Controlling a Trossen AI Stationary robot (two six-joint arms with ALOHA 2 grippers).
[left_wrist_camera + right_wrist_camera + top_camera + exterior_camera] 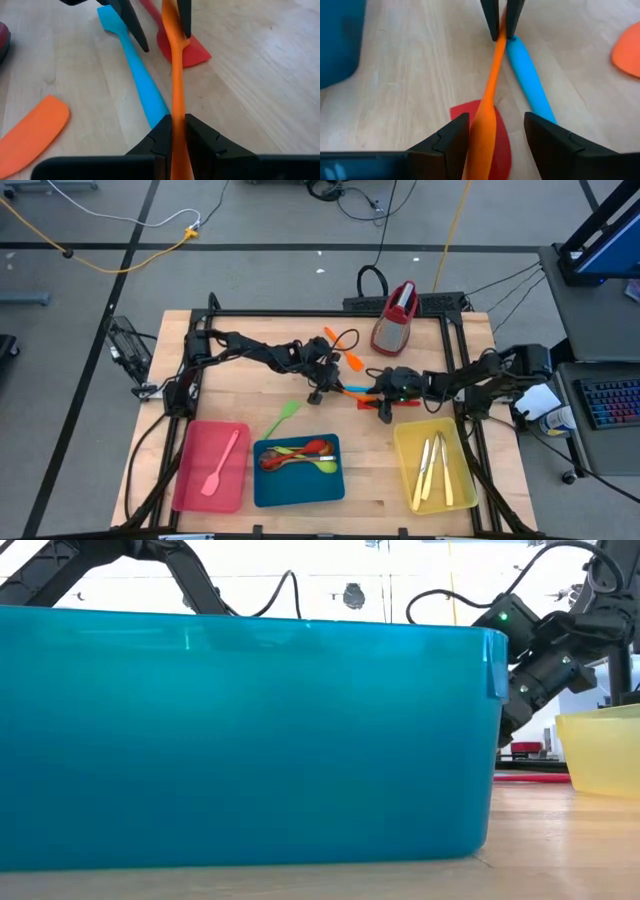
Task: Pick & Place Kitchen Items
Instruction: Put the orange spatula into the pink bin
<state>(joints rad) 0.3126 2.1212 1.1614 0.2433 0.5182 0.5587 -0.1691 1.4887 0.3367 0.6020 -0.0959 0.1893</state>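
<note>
- While both arms meet over the middle of the pale wooden table [250, 395], three flat trays line its near edge: a red plastic tray [190, 480] holding a pink spatula [222, 464], a blue plastic tray [298, 488] with green, red and brown spoons [300, 453] piled in it, and a yellow plastic tray [405, 455] carrying cream knives [433, 470].
- A red-topped metal grater [396, 318] stands at the far side of the table, well clear of the action.
- Left gripper [178, 131] — fingers pressed together, clamped tight on the handle of a slim orange spatula [176, 80], which runs straight out from between them.
- Right gripper [495, 137] — fingers spread apart, with the other end of that same orange spatula lying between them, against the one finger [451, 142]; the other stands clear of it.
- Under the orange one, flat on the wood: a bright blue spatula [135, 70] and a red spatula [182, 49], lying just beside each other.
- A second orange spatula blade [32, 127] rests on the table nearby, apart from the grip.
- A small green spatula [281, 418] lies alone just beyond the blue tray.
</note>
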